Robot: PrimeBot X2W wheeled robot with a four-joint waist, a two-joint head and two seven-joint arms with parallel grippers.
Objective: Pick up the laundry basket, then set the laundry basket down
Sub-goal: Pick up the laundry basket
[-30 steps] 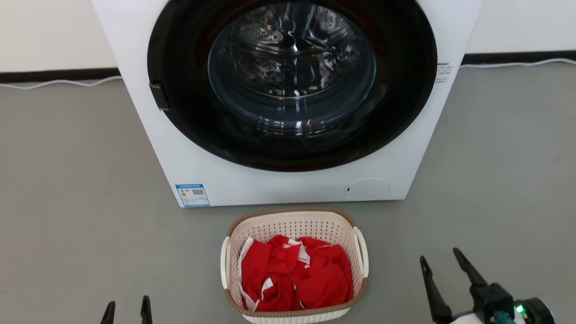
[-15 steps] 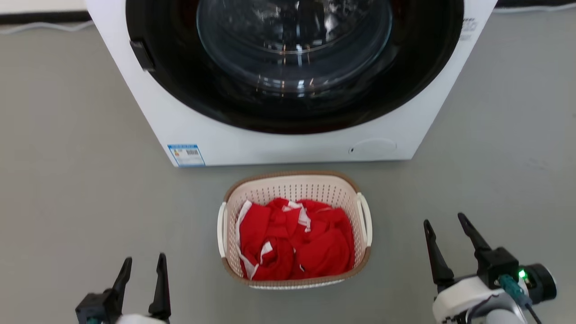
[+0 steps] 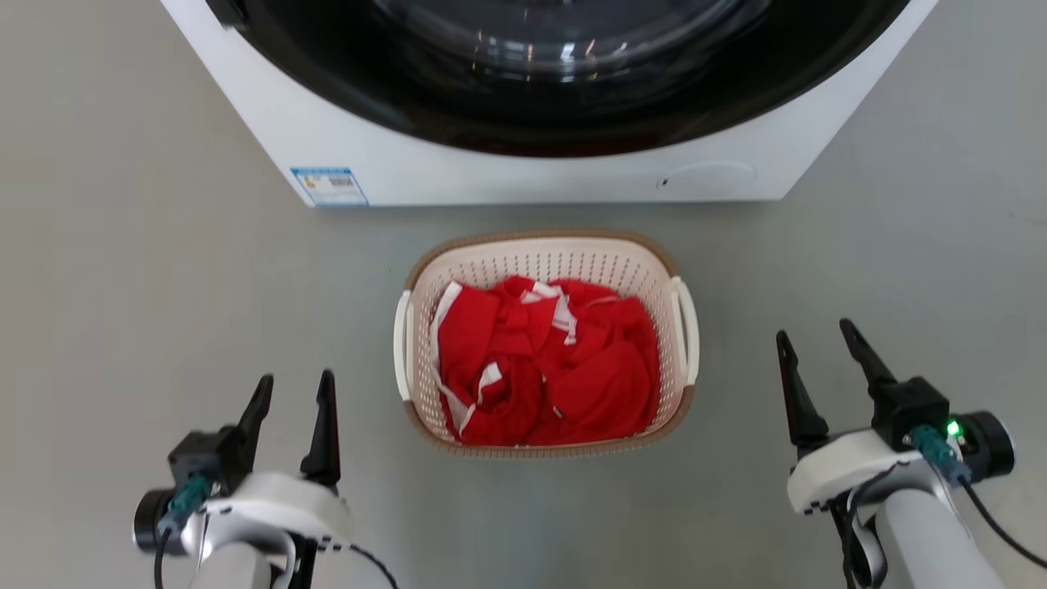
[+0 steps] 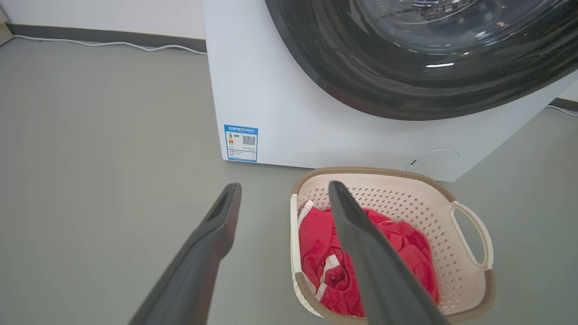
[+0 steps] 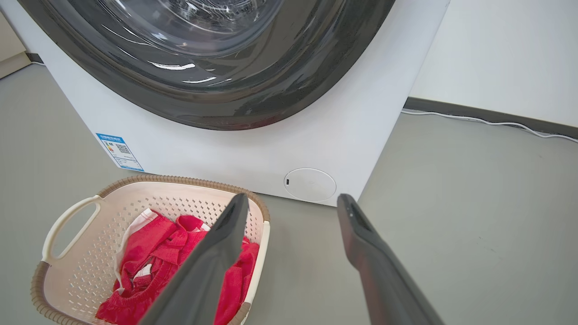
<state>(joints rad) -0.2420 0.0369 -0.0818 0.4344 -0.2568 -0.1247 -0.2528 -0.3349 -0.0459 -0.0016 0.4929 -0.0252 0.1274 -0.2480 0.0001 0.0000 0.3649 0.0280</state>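
The laundry basket [image 3: 544, 270] is cream with perforated walls, a brown woven-look rim and two white side handles. It stands on the grey floor just before the washing machine, holding red cloth with white trim. My left gripper [image 3: 296, 388] is open, low and left of the basket, apart from it. My right gripper [image 3: 816, 335] is open too, well to the basket's right. In the left wrist view the basket [image 4: 397, 198] lies right of the left gripper [image 4: 284, 192]. In the right wrist view the basket [image 5: 149, 201] lies left of the right gripper [image 5: 292, 201].
A large white washing machine [image 3: 507, 176] with a dark round door stands right behind the basket. Grey floor [image 3: 123, 286] stretches to both sides. A white cable [image 5: 492, 122] runs along the dark skirting at the wall.
The head camera has tilted down, so the washer and basket sit higher in its picture. Both arms now reach further into the picture, either side of the basket. Both grippers stay open.
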